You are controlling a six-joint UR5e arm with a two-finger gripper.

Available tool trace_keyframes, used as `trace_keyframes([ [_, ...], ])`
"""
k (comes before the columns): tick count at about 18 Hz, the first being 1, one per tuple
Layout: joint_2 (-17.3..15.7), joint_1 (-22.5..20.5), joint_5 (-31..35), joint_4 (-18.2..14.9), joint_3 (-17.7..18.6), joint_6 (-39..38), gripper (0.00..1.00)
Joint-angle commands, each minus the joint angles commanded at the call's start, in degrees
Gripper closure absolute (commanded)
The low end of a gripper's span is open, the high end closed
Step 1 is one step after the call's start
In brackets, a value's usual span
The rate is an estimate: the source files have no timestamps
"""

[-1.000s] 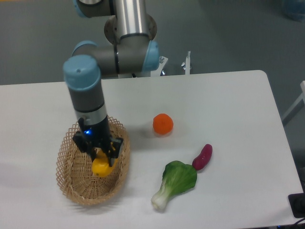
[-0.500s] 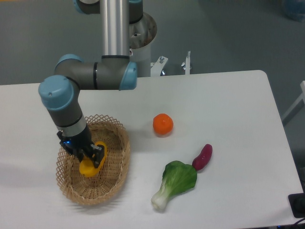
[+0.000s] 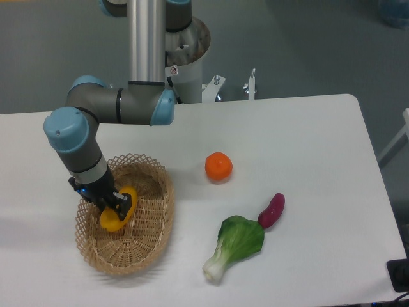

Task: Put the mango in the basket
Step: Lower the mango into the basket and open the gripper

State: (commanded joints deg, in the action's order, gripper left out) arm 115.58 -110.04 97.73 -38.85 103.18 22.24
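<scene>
In the fixed camera view no brand name or readable writing shows on anything; only a small red-and-white sticker sits on the robot's base column, too small to read. The gripper (image 3: 110, 203) reaches down into the basket (image 3: 153, 220), and its dark fingers are clenched on the mango (image 3: 119, 212), which sits between them. The mango's yellow body pokes out just below and to the right of the gripper, inside the basket's left half and over its woven floor; whether it touches the floor cannot be told. The basket rests on the white table (image 3: 307, 141). Well to the right of the gripper lies a round orange (image 3: 218, 166). Farther right and lower lie a leafy green vegetable (image 3: 237, 244) and a small purple-red vegetable (image 3: 271, 210), touching each other.
</scene>
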Motion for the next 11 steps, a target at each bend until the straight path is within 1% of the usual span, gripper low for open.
trace_keyframes([
  [1,-0.09,0.0,0.09,-0.09,-0.09,0.0,0.0],
  [4,-0.88,-0.09,0.09,-0.09,-0.35,0.18,0.0],
  [7,-2.46,-0.53,0.0,-0.09,-0.53,0.09,0.0],
  [9,-2.98,-1.75,0.18,-0.17,-0.7,0.18,0.0],
  [11,-4.47,-3.51,0.09,-0.17,-1.05,0.18,0.0],
])
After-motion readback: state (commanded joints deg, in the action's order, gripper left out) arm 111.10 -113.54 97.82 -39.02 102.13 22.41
